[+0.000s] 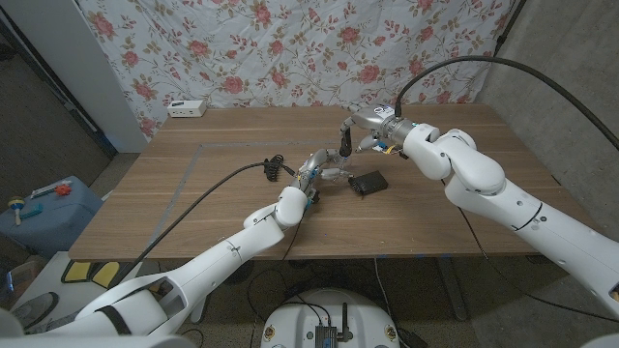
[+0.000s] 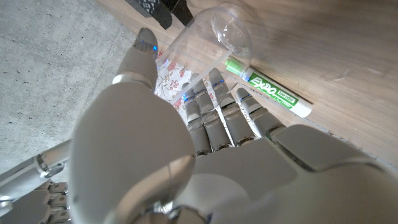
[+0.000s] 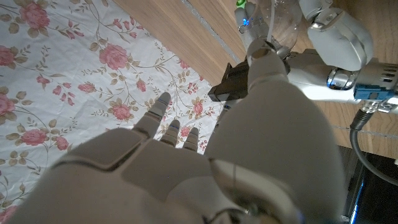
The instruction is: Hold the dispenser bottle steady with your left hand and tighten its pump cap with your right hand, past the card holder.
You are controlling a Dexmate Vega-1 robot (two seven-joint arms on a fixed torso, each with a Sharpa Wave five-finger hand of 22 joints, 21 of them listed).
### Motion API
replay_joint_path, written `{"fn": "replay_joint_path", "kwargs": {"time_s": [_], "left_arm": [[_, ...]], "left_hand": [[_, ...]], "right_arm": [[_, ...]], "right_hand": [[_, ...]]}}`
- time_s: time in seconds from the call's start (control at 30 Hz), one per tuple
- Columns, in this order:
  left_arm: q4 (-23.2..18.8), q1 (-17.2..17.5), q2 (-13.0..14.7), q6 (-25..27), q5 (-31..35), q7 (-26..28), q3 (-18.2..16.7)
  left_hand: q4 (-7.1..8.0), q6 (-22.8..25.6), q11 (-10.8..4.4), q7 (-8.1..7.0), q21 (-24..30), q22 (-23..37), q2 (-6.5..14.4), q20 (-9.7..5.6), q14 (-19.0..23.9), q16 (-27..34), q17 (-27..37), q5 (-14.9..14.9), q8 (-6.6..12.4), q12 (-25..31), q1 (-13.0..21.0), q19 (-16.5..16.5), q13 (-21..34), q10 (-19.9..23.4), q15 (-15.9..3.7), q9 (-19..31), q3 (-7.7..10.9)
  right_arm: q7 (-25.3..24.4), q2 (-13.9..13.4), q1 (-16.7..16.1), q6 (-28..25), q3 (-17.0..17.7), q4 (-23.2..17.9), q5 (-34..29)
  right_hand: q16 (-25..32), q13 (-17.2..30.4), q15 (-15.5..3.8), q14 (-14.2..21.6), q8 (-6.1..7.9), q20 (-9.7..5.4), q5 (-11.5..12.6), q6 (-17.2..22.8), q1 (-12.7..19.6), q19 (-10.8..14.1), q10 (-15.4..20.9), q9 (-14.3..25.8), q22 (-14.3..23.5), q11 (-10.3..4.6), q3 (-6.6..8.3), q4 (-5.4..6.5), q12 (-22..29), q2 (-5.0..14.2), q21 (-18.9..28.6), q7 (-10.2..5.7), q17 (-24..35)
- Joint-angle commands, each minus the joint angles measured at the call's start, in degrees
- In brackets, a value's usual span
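Now our left hand (image 1: pixel 311 178) grips the clear dispenser bottle (image 2: pixel 208 37) beside a green Expo marker (image 2: pixel 268 88); our right hand (image 1: pixel 350 137) hovers above, grasp unclear.

The clear plastic dispenser bottle (image 2: pixel 211 37) sits mid-worktop in the left hand (image 1: pixel 311 177); the black card holder (image 1: pixel 368 182) lies flat beside it.

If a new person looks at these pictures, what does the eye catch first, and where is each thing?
First come the two white hands meeting mid-table: the left hand grips a clear dispenser bottle, and the right hand hangs just above it. Beside them, toward the robot's right, lies a black card holder. The left wrist view adds a green Expo marker lying on the wood next to the bottle, and a rose-patterned cloth hangs behind the table.
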Motion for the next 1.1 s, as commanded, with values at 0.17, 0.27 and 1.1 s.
{"fn": "replay_joint_path", "kwargs": {"time_s": [0.17, 0.27, 1.1], "left_arm": [[0.36, -0.11, -0.04, -0.78, -0.12, -0.24, 0.01], [0.41, -0.13, -0.05, -0.88, -0.09, -0.24, 0.02], [0.69, -0.35, -0.27, -0.96, -0.18, -0.80, 0.18]], "left_hand": [[6.88, 10.37, -0.04, -0.20, 0.19, 0.16, 9.87, -2.78, 0.43, 0.00, 0.12, 0.17, 0.28, 0.32, -8.65, -0.09, 0.18, 0.51, -2.78, 0.01, 7.60], [6.84, 10.31, -0.03, -0.15, 0.18, 0.17, 9.95, -2.76, 0.38, 0.01, 0.16, 0.19, 0.24, 0.33, -8.58, -0.11, 0.20, 0.52, -2.73, 0.01, 7.64], [6.32, 10.33, 0.29, 0.11, 0.17, 0.17, 9.96, -2.79, -0.01, 0.14, 0.39, 0.21, 0.19, 0.39, -7.89, -0.18, 0.26, 0.49, -2.58, 0.02, 7.65]], "right_arm": [[5.96, 1.61, 1.80, -3.46, -1.27, -0.33, 0.13], [6.84, 1.86, 2.28, -4.02, -1.46, -0.36, 0.53], [5.75, 2.85, 3.50, -6.61, -1.49, 0.17, 5.78]], "right_hand": [[0.61, 0.17, 0.94, -0.28, -0.34, 0.48, 0.30, -0.02, -2.03, 0.52, 0.24, -0.12, 0.11, 1.93, -0.77, 1.23, 0.65, -0.21, 0.52, 0.19, 0.34], [0.71, 0.19, 1.23, -0.20, -0.63, 0.48, 0.25, -0.22, -3.20, 0.62, 0.42, -0.25, 0.12, 2.52, -1.27, 1.87, 0.72, -0.22, 0.54, 0.20, 0.40], [1.41, 0.24, 1.00, 1.47, -0.80, -3.64, -0.84, 3.49, -10.98, 3.69, 3.73, -1.03, -0.01, 4.00, -4.26, 5.94, 1.67, 1.05, 0.95, 0.31, 0.64]]}}
